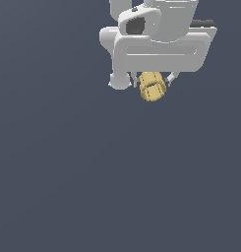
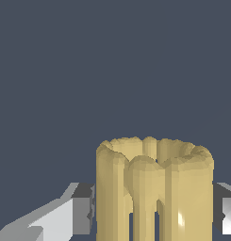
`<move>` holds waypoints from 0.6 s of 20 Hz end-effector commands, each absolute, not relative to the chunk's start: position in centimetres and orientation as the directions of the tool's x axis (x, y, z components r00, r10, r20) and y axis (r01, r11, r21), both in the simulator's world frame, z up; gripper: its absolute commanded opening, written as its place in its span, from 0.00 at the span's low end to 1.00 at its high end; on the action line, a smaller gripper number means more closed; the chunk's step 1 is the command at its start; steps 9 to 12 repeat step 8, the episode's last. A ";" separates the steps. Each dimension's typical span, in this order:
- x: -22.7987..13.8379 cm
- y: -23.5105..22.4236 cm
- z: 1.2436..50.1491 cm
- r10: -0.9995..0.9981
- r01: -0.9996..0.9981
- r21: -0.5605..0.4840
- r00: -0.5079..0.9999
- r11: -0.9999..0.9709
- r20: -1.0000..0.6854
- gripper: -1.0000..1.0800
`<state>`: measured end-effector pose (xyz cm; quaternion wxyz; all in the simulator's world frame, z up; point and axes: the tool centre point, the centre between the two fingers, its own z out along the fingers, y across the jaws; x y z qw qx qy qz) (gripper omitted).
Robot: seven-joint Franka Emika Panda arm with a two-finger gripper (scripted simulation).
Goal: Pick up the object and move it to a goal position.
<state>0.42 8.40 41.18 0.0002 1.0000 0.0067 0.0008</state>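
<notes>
The object (image 1: 152,87) is a small tan-yellow stubby cylinder with faint grooves. It sits between the fingers of my white gripper (image 1: 152,81), near the top of the exterior view. In the wrist view the object (image 2: 154,188) fills the gap between the two fingers. One finger (image 2: 83,209) touches one side of it and the other finger (image 2: 224,212) touches the opposite side. The gripper (image 2: 154,209) is shut on the object. The gripper body hides the object's top in the exterior view. I cannot tell how high it is above the surface.
A plain dark grey-blue surface (image 1: 92,172) fills both views, with no other objects, edges or goal marker in sight.
</notes>
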 end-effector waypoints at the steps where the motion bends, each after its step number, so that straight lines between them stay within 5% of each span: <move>1: 0.3 8.6 42.3 0.013 0.013 0.001 1.000 -1.000 0.000 0.00; 12: 0.2 8.8 43.6 0.013 0.013 0.000 1.000 -1.000 0.000 0.00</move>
